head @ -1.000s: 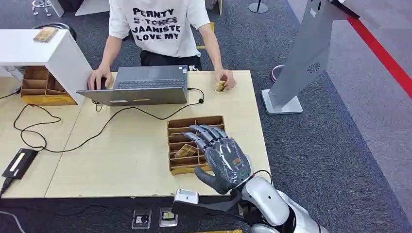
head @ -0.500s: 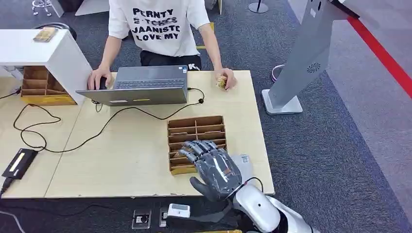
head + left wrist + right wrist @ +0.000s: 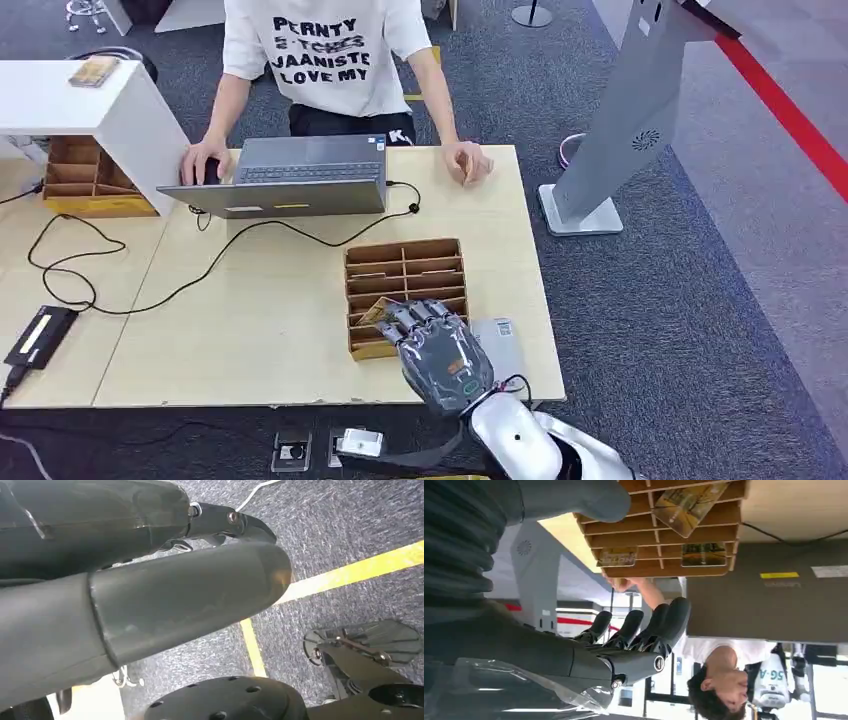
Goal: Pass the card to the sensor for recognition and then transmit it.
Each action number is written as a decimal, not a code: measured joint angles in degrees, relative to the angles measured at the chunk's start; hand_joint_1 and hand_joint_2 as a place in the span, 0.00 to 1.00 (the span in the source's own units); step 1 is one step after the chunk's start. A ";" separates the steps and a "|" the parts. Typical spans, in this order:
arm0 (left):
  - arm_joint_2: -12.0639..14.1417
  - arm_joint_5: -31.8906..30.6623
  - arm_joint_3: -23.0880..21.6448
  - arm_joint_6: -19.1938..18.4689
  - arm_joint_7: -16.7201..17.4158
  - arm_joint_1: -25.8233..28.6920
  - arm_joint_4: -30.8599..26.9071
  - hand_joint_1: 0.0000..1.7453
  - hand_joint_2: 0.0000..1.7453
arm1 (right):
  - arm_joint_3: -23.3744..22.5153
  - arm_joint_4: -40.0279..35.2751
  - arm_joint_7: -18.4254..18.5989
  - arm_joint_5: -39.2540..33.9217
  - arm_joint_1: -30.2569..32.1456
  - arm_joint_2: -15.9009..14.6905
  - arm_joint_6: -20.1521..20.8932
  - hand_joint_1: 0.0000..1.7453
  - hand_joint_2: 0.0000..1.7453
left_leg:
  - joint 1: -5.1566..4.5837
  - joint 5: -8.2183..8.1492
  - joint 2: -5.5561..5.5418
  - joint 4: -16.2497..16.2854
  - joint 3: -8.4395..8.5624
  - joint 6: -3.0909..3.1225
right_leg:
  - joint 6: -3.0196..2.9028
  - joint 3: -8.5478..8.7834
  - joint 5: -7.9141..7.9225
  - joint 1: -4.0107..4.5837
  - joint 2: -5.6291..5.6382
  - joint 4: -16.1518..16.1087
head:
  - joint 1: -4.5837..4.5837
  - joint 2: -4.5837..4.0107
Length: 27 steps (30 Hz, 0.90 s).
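The right hand (image 3: 437, 345) is positioned over the near edge of the divided cardboard tray (image 3: 404, 262) on the table (image 3: 270, 320), fingers apart and slightly curled, holding nothing. In the right wrist view the fingers (image 3: 659, 622) stand clear of the tray and the thumb (image 3: 589, 497) lies just above its slots. The left hand (image 3: 150, 600) hangs beside the robot above carpet with a yellow line; it is open.

Card count in the right wrist view: three cards in the tray. One card (image 3: 689, 502) leans tilted in a near slot; two further cards (image 3: 703, 554) stand in slots farther off. In the head view one card (image 3: 375, 312) is visible at the near left of the tray, touching or just beside the fingertips. One flat grey sensor (image 3: 497, 338) lies on the table just right of the hand. One laptop (image 3: 300, 175) stands at the far edge, with one person (image 3: 325, 60) behind it, one hand on each side of the laptop.

Compared with one second earlier, the right hand has drawn back toward the near edge of the tray and lowered. The person's hand (image 3: 468, 160) is still curled over the table.
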 joint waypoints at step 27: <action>0.57 -1.66 -0.09 -1.16 0.35 0.09 0.07 0.00 0.00 | -10.54 -6.43 11.30 5.90 10.41 -6.32 8.22 0.28 1.00 | -0.01 -0.02 0.03 0.00 0.04 0.03 | 0.00 0.00 0.00 -0.01 0.03 -0.01 | -0.02 0.00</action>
